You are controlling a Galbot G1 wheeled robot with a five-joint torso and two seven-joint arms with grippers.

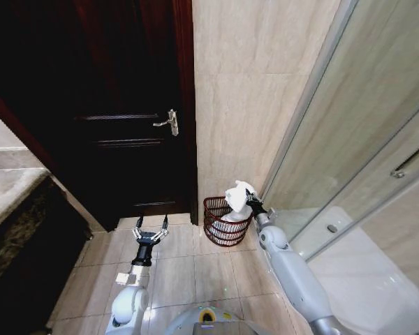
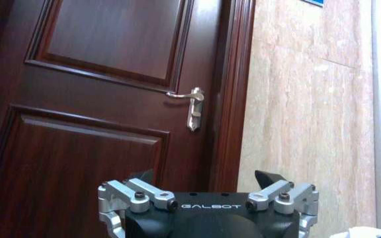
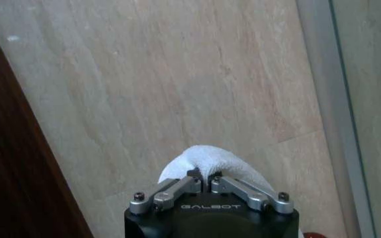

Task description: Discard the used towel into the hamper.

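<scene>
1. Jaws of the right gripper [image 1: 249,199] were pinched together on the white towel [image 1: 237,195], which bulged out past the closed fingers in the right wrist view [image 3: 204,161].
2. That gripper held the towel just above the rim of the hamper [image 1: 216,230], on its right side, with the right arm reaching forward from the lower right.
3. The hamper stood on the tiled floor [image 1: 188,269] against the beige tiled wall [image 1: 244,91], between the dark wooden door [image 1: 119,105] and the glass shower panel [image 1: 356,125].
4. White cloth already showed inside the hamper's wire ribs.
5. Jaws of the left gripper [image 1: 151,225] were spread wide and held nothing; it hung low over the floor in front of the door, well left of the hamper.
6. From the left wrist, the fingers [image 2: 267,177] pointed toward the door, below its silver lever handle [image 2: 192,101].
</scene>
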